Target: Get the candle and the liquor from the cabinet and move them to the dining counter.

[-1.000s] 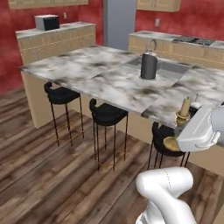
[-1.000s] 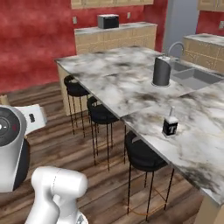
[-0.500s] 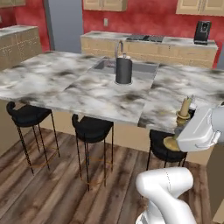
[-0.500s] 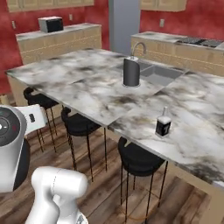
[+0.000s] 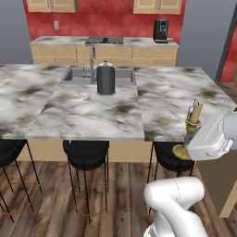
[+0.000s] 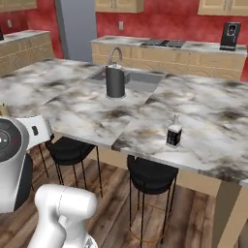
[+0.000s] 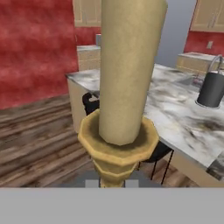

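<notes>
Candle (image 5: 195, 115) on brass holder clamped in closed gripper (image 5: 185, 147), held upright off the near right edge of dining counter (image 5: 83, 111); liquor (image 6: 174, 131) standing on marble top near counter edge.

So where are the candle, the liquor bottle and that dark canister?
candle (image 7: 127, 70), hand view, on its tan shaft.
liquor bottle (image 6: 174, 136), right base view, on its black body.
dark canister (image 5: 106, 80), left base view, on its side wall.
</notes>
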Available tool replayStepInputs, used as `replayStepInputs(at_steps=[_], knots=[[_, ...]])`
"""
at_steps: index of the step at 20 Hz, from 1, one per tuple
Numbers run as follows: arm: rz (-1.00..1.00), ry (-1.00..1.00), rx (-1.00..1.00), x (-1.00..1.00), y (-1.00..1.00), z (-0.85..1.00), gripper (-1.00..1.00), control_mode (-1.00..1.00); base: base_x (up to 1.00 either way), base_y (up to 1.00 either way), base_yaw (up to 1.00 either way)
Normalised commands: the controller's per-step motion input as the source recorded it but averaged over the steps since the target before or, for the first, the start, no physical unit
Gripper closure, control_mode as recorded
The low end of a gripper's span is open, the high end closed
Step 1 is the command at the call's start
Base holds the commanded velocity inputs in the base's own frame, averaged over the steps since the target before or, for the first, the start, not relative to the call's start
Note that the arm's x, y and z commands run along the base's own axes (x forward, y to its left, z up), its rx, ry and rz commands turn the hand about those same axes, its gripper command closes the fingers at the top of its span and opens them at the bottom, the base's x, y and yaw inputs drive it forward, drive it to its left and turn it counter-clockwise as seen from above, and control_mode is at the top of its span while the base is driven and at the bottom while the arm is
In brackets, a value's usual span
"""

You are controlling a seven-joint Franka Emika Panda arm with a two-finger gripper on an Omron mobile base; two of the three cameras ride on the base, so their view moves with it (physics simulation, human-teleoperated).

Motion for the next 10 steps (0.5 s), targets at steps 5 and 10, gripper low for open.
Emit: replayStepInputs(at_steps=[5,10], knots=[[0.00,0.00,0.00,0.00,0.00,0.00,1.00,1.00,0.52,0.55,-0.51],[0.00,0.00,0.00,0.00,0.00,0.00,1.00,1.00,0.62,0.54,-0.47]])
